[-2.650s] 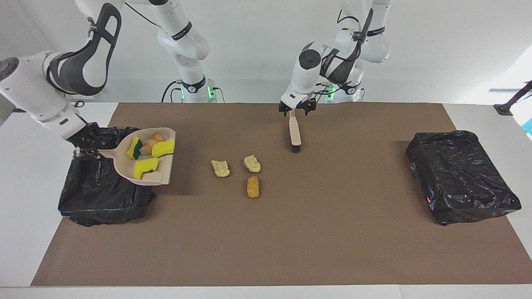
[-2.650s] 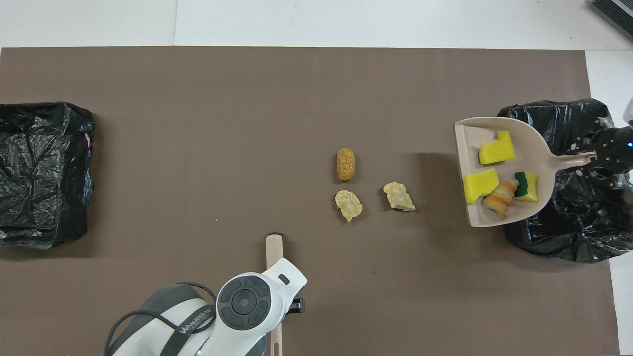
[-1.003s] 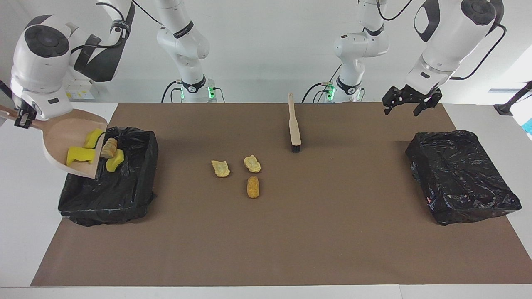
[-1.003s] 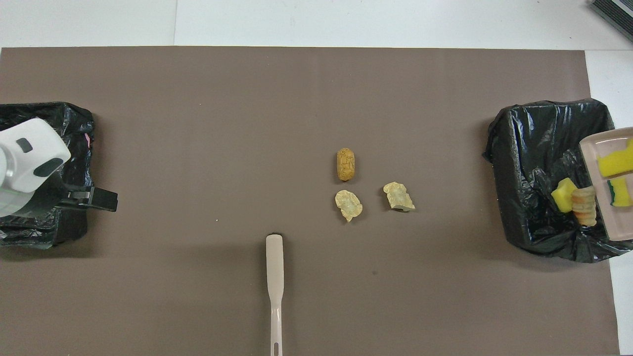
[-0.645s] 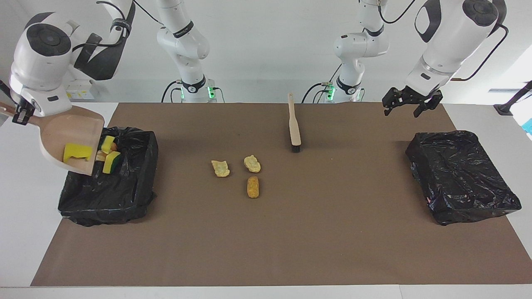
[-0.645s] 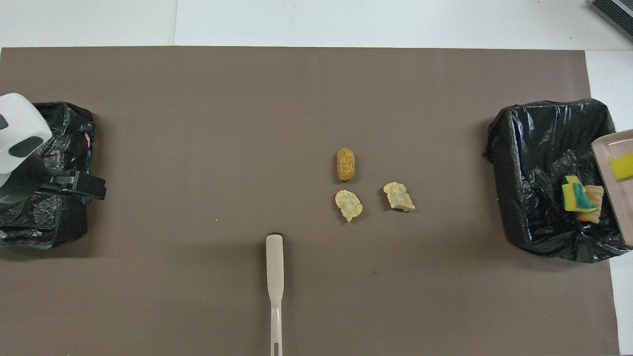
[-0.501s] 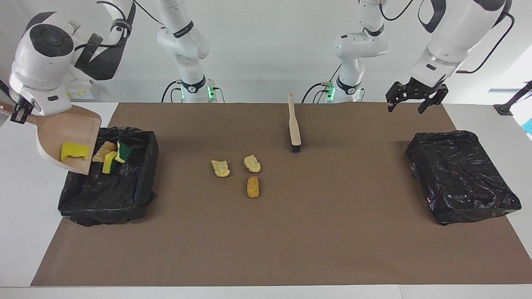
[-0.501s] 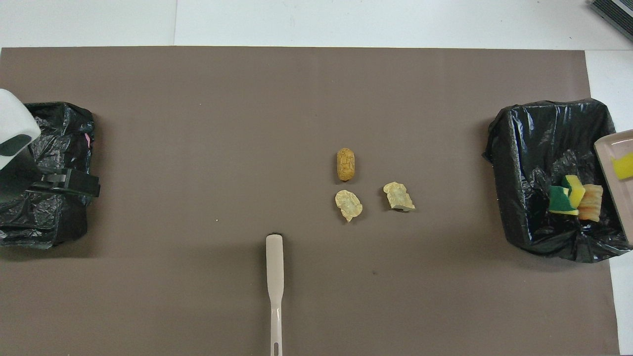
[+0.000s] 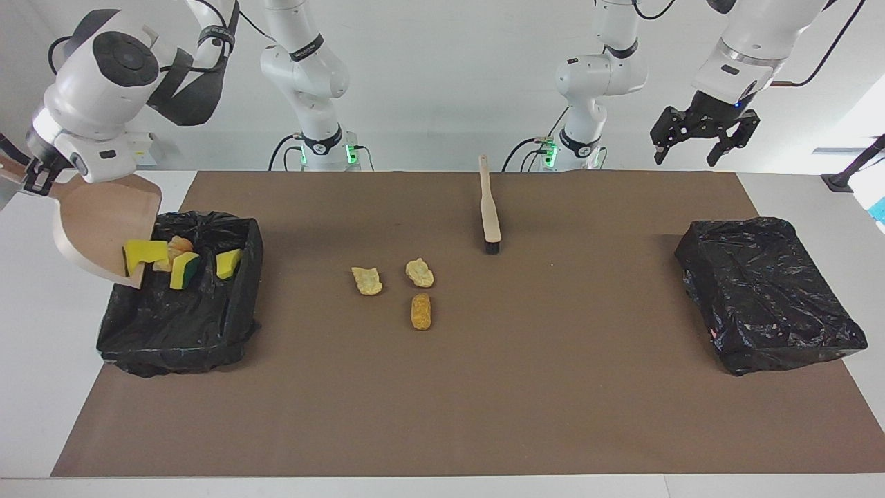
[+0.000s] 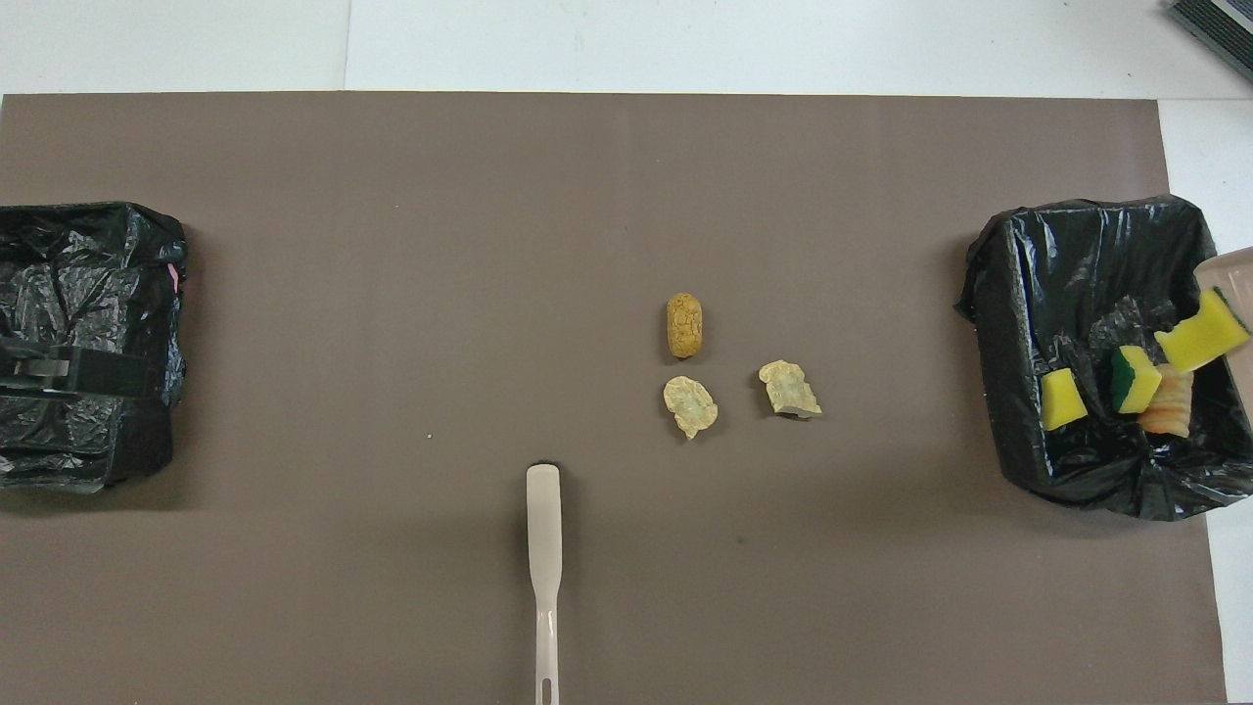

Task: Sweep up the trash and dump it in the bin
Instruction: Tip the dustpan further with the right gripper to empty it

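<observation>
From the facing view, I have the right gripper (image 9: pixel 34 176) pinching the handle of the dustpan (image 9: pixel 97 228), which tilts steeply with its mouth over the open bin (image 9: pixel 200 318) at the right arm's end of the surface (image 9: pixel 484 387). One yellow sponge piece (image 9: pixel 142 252) sits at the pan's lip; another yellow piece (image 9: pixel 228 263), a green-backed sponge (image 9: pixel 185 270) and an orange lump (image 9: pixel 178 245) are in the bin. Three tan lumps (image 9: pixel 404 290) lie on the mat mid-surface, with the brush (image 9: pixel 489 207) lying nearer the robots than they are. My left gripper (image 9: pixel 705 135) hangs with its fingers spread wide, holding nothing, up over the left arm's end. From overhead, I see the closed black bin (image 10: pixel 88 284) with a dark part of the left gripper (image 10: pixel 78 370) over it. The three lumps (image 10: pixel 729 372) and brush (image 10: pixel 544 548) lie mid-mat, and the scraps (image 10: pixel 1126 382) lie in the open bin (image 10: pixel 1018 294), with only a corner of the dustpan (image 10: pixel 1231 266) in view.
</observation>
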Controlling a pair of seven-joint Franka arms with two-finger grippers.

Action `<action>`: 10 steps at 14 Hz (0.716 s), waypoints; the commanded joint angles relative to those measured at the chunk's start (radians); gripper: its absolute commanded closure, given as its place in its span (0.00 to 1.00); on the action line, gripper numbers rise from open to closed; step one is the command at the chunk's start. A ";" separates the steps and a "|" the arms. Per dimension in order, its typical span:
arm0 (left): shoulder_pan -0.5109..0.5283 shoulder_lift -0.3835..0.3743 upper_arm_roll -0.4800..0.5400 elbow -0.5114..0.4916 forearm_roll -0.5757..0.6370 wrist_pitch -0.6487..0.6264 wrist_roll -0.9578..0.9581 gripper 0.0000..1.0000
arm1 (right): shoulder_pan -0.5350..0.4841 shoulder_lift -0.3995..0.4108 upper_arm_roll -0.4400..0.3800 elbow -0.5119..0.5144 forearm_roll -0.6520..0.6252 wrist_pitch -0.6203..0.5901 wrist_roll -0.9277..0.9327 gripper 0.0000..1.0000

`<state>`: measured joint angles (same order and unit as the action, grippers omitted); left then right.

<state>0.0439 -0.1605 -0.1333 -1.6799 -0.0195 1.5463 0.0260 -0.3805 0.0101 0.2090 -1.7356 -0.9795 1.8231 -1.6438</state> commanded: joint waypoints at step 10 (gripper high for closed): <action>0.010 -0.002 0.004 0.003 0.012 -0.015 -0.001 0.00 | 0.011 -0.053 0.001 -0.012 0.305 -0.053 0.187 1.00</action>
<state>0.0451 -0.1599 -0.1234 -1.6799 -0.0194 1.5462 0.0260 -0.3706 -0.0311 0.2055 -1.7521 -0.7632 1.8132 -1.5408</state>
